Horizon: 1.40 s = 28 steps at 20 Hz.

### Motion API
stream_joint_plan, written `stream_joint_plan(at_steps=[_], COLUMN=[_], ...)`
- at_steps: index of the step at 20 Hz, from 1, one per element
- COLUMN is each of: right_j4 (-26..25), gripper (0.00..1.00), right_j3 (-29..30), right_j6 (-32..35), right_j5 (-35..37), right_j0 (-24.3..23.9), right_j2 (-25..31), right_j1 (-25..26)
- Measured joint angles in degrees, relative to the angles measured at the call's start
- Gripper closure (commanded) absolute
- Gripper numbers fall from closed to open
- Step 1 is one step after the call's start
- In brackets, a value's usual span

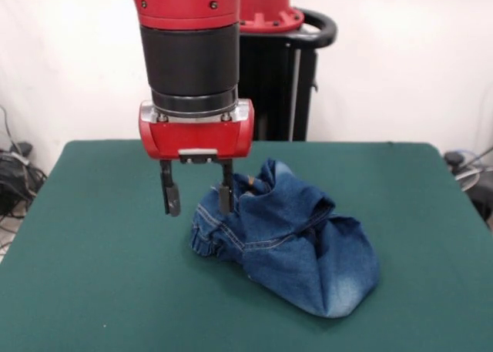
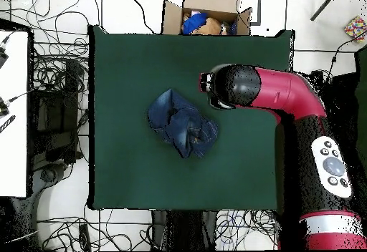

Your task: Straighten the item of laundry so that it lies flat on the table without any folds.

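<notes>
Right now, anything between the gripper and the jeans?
Nothing visible. The open gripper hangs at the crumpled jeans' edge, one finger overlapping the denim in the front view, bare green table around the heap.

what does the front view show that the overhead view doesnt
Only the front view shows the hand: its two fingers hang open, one beside the bunched jeans, the other at their edge; whether it touches is unclear. Only the overhead view shows an open cardboard box past the table's edge and the arm covering the hand. Both show the jeans crumpled in a heap on the green table.
</notes>
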Motion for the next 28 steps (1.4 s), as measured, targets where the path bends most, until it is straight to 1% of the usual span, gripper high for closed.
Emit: stream_joint_plan(at_steps=[3,9,14,19,28], right_j4=[0.0,-2.8,-4.3,-4.5,-4.6], gripper=[0.0,0.0,0.0,0.0,0.0], right_j3=[0.2,1.0,3.2,4.4,8.7], right_j6=[0.0,0.0,0.0,0.0,0.0], right_j5=[-0.8,-3.8,-4.6,-4.6,-5.9], right_j0=[0.0,0.0,-0.1,-0.4,-0.6], right_j2=[0.0,0.0,0.4,1.2,2.1], right_j1=[0.5,2.4,3.3,4.0,4.6])
